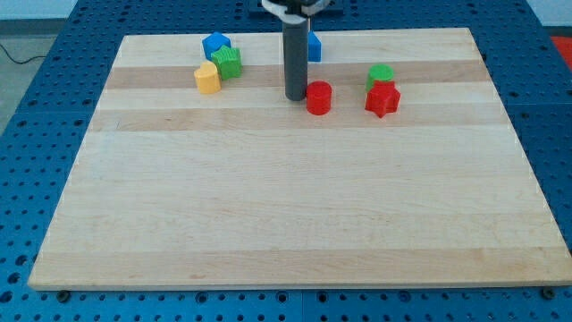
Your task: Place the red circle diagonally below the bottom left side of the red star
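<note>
The red circle (319,97) sits on the wooden board (295,206) near the view's top, just right of centre. The red star (382,99) lies to its right, about level with it, with a gap between them. My tip (294,97) stands right beside the red circle's left side, touching or nearly touching it. The rod rises straight up from there to the view's top.
A green block (381,76) sits just above the red star. A blue block (314,46) shows partly behind the rod. At the upper left a blue block (215,44), a green block (228,62) and a yellow block (207,78) cluster together.
</note>
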